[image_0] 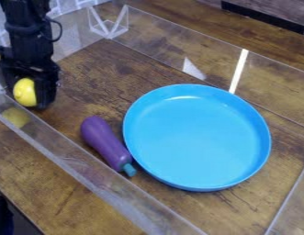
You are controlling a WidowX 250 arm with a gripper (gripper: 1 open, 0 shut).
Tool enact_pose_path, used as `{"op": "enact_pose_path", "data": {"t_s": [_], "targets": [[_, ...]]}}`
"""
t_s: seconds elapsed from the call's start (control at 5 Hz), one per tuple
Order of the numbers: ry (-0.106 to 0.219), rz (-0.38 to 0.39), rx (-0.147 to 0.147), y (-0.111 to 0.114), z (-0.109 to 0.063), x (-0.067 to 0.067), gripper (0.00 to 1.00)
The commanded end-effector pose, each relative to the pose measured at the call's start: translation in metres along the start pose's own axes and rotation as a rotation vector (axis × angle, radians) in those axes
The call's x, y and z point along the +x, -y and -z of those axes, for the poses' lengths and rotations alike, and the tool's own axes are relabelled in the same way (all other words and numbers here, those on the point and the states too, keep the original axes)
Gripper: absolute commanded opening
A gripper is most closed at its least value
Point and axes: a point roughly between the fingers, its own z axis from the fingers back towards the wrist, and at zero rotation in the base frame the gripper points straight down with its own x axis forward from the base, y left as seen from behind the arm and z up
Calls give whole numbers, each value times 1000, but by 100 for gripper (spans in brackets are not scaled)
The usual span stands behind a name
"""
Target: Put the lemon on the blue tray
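Camera view: a black robot arm (28, 35) is reaching down at the upper left, its claw (29, 90) pointing at the table.
Claw: its dark fingers are closing around the lemon, gripping it between them.
Lemon: small and yellow (26, 92), it is sitting within the claw at the left, beside a clear wall (81, 167).
Table: brown wood (179, 204) is spreading under everything, its grain showing.
Clear walls: transparent panels are running along the left and across the back, catching pale glare.
Tray: round, bright blue and shallow (197, 138), it is lying at the right, holding nothing.
Eggplant: purple with a teal stem (105, 143), it is lying just left of the tray.
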Motion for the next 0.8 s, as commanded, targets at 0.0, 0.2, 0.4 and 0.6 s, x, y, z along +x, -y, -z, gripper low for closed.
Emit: {"op": "enact_pose_path", "data": {"t_s": [0.0,0.2,0.4,0.6], "targets": [[83,-19,27,-12,-36,8,0],[79,-15,23,-13,-41,8,100],[77,24,20,-8,-34,9,100],[75,62,18,-2,-25,12,100]]}}
